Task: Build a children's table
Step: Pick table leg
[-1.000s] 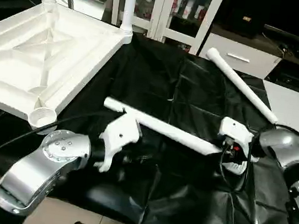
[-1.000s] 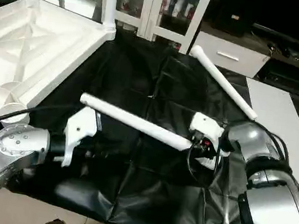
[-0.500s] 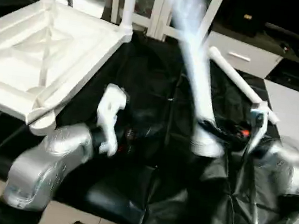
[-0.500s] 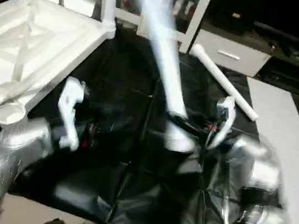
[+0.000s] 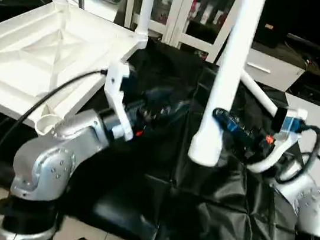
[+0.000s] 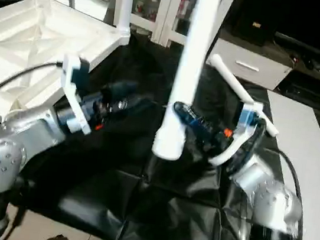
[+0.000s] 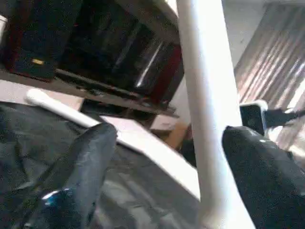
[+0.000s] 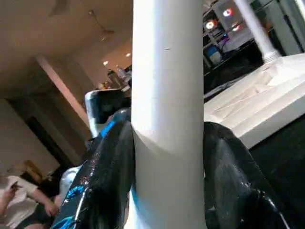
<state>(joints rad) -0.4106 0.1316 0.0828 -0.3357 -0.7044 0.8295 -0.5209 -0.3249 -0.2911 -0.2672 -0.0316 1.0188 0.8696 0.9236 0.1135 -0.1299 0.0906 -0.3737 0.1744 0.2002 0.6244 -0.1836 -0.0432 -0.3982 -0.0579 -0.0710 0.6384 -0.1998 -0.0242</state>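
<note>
Right gripper (image 5: pixel 226 124) clamps an upright leg (image 5: pixel 228 76) at frame centre. Left gripper (image 5: pixel 160 107) stands wide, empty. Tabletop (image 5: pixel 31 60) lies upper left, upside down.

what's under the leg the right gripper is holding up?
Below the raised leg, gripped upright by the right gripper, is crumpled black sheet. The fourth leg lies behind on it. The sheet covers whatever it rests on.
</note>
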